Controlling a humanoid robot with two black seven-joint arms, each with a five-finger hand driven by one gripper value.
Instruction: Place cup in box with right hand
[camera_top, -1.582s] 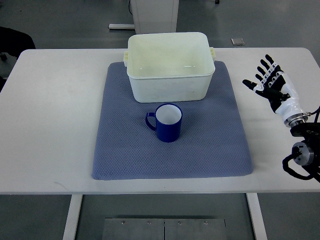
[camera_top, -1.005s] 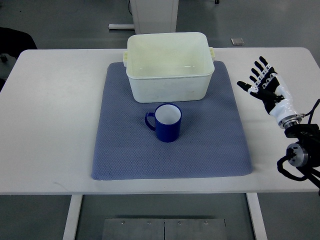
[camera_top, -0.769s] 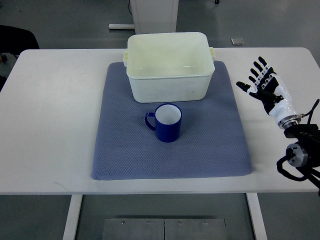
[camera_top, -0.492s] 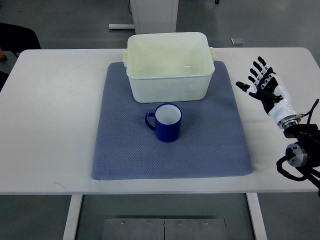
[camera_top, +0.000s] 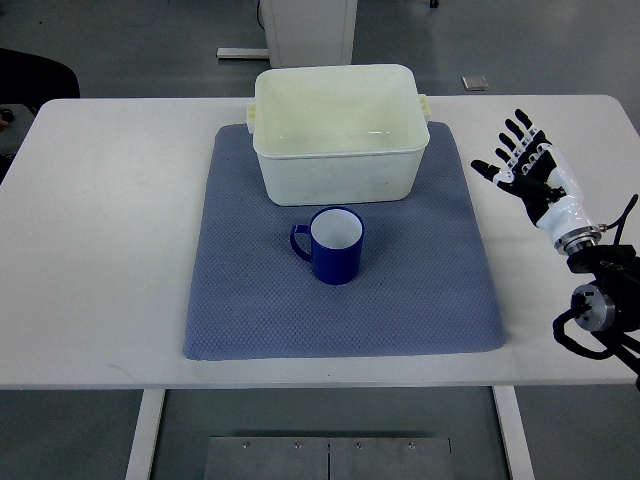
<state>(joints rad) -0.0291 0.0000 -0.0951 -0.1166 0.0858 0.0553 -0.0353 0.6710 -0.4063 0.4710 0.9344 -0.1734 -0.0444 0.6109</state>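
Note:
A dark blue cup (camera_top: 334, 246) with a white inside stands upright on the blue-grey mat (camera_top: 240, 300), its handle pointing left. Just behind it sits the cream plastic box (camera_top: 340, 130), which holds nothing. My right hand (camera_top: 524, 162) hovers over the white table to the right of the mat, well apart from the cup, with its fingers spread and nothing in them. The left arm does not show.
The white table (camera_top: 110, 230) stretches to both sides of the mat. A dark shape (camera_top: 25, 85) lies beyond the table's far left corner. A white cabinet base (camera_top: 308, 30) stands on the floor behind the box.
My right hand has shifted a little to the left, toward the mat, over the earlier frames. The cup and the box have not moved.

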